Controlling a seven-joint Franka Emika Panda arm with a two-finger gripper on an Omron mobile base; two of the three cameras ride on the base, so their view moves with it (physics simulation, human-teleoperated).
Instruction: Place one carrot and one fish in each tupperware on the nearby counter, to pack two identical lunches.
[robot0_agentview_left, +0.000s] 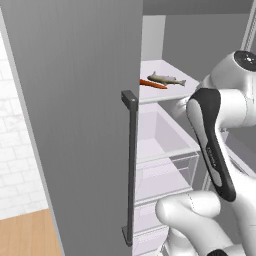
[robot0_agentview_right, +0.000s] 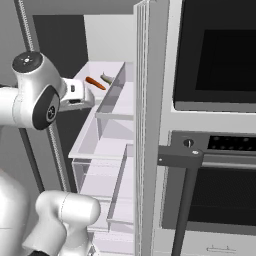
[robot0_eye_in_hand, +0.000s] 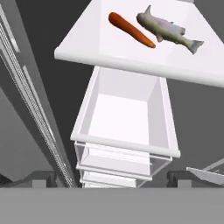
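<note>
An orange carrot (robot0_eye_in_hand: 131, 29) and a grey fish (robot0_eye_in_hand: 168, 29) lie side by side on a white shelf (robot0_eye_in_hand: 87, 48) inside the open fridge. Both also appear in the left base view, the carrot (robot0_agentview_left: 152, 84) in front of the fish (robot0_agentview_left: 167, 79), and in the right base view as carrot (robot0_agentview_right: 95, 83) and fish (robot0_agentview_right: 106, 78). My gripper (robot0_eye_in_hand: 113, 178) is open and holds nothing. It hangs in front of and below the shelf, apart from both items. The tupperware is out of view. A strip of light-brown wood (robot0_agentview_left: 25, 235) lies under a white tiled wall; I cannot tell whether it is the counter.
The grey fridge door (robot0_agentview_left: 75, 125) with its vertical handle (robot0_agentview_left: 131, 165) stands open at my left. A white drawer (robot0_eye_in_hand: 122, 122) sits under the shelf, with clear bins below. A wall oven (robot0_agentview_right: 215, 55) and its handle (robot0_agentview_right: 185, 160) are at the right.
</note>
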